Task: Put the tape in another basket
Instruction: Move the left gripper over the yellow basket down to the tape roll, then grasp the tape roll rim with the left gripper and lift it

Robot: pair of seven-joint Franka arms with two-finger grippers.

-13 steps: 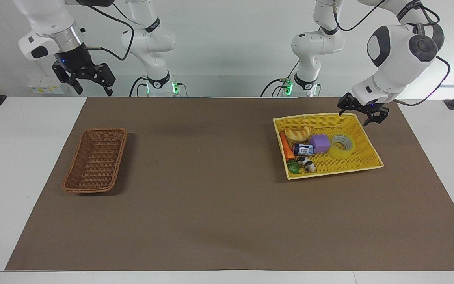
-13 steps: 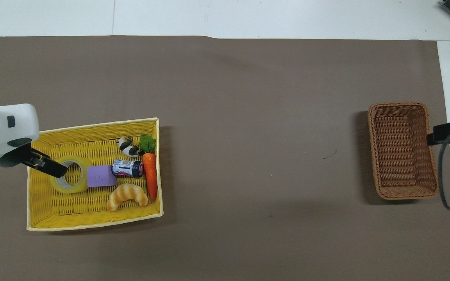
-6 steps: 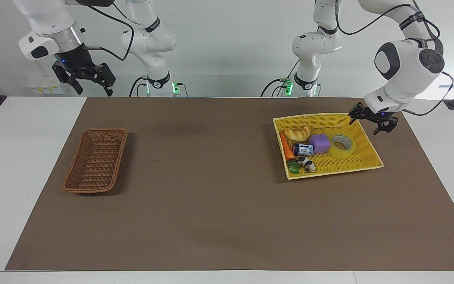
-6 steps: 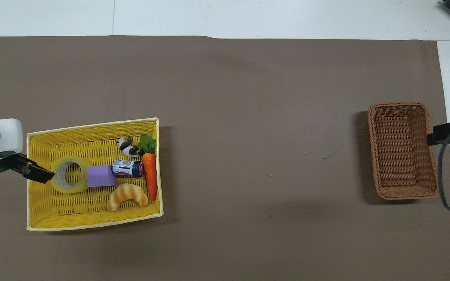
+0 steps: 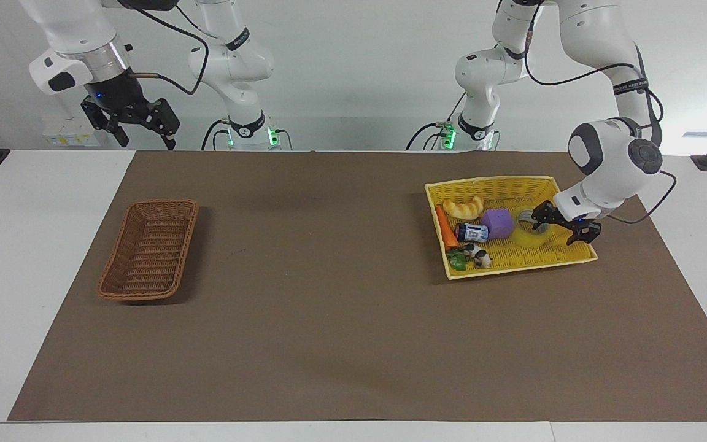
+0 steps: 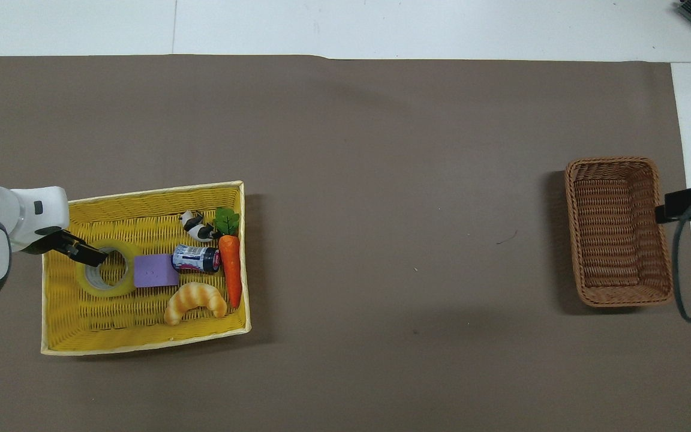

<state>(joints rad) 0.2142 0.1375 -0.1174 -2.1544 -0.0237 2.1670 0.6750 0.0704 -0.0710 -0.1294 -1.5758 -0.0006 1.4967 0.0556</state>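
Two pincers spread wide: left gripper [image 5: 565,229] low inside bright-yellow woven basket [image 5: 565,253], straddling wall of translucent yellow tape roll [image 5: 528,237], unclamped. Right gripper [image 5: 139,132] waiting, empty, above narrow dark-brown wicker basket [image 5: 148,293].

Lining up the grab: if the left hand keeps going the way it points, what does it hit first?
Most likely the tape: the open left hand angles down right at it inside the yellow basket. Contact depth is unclear.
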